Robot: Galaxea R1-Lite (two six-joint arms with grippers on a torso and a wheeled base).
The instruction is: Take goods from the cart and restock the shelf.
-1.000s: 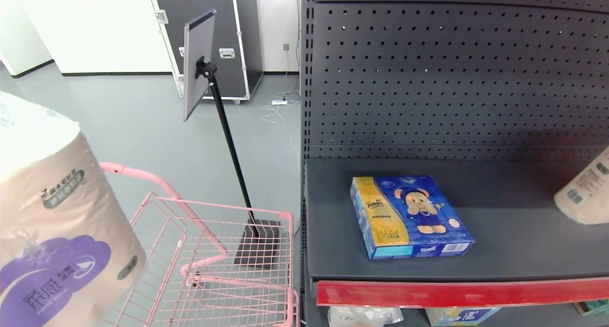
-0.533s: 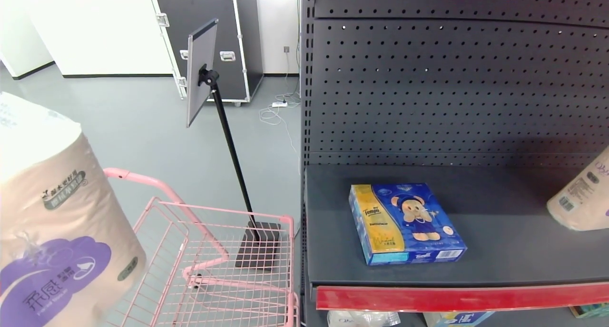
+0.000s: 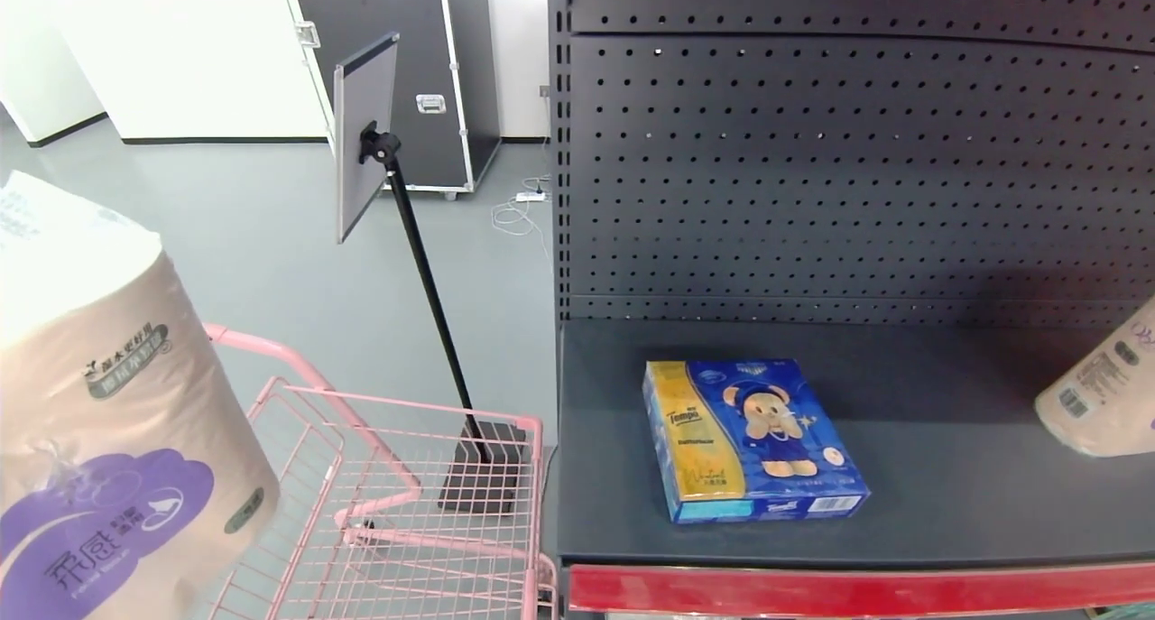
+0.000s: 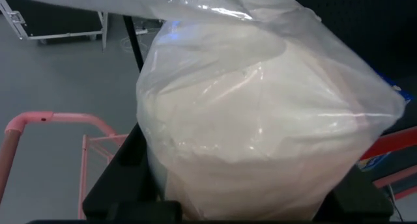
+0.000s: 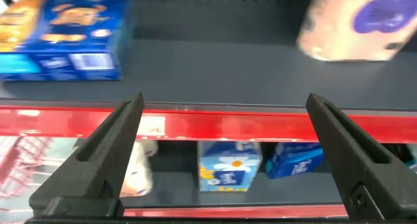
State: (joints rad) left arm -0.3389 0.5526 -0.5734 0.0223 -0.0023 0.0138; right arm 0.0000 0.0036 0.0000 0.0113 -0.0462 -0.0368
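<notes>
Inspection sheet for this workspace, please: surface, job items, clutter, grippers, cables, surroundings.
Surface: dark grey metal shelf board with a red front strip and a perforated back panel.
Job's things: blue and yellow tissue box lies flat on the shelf board; beige plastic-wrapped toilet roll pack with a purple label held up beside the pink wire cart; second beige roll pack tilted, farther right on the shelf board.
Clutter: small boxes on the lower shelf.
Grippers: left gripper shut on the toilet roll pack; right gripper open, empty, facing the shelf edge.
Cables: white cable on the floor.
Surroundings: black flight case; grey panel on a black stand.
</notes>
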